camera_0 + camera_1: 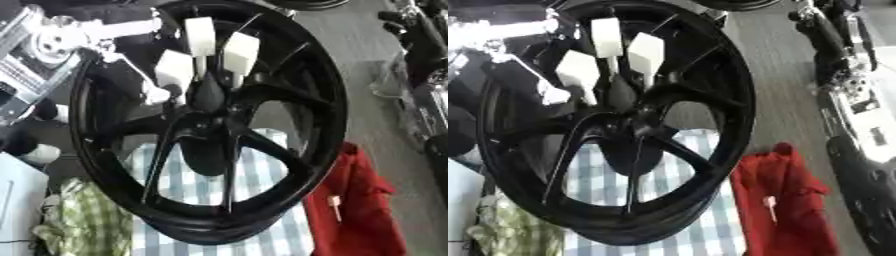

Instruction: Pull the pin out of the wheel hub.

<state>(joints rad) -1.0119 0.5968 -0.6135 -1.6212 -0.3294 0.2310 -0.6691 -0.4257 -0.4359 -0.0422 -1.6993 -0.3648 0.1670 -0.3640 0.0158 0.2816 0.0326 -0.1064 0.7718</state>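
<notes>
The floor (367,65) is grey and looks like planks, running from the top to the right side. Below lies a cloth with pale blue and white checks (262,200). Just beside it, on the right, a red cloth (359,210) lies crumpled, with a small pale peg on it. At the lower left there is a green and white checked cloth (83,220), and next to it a white box-like surface (17,200). The light is bright and even.

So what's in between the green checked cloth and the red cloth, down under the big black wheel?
A blue and white checked cloth lies between the green checked cloth and the red cloth. The wheel stands over part of it. The left eye view shows it best.
</notes>
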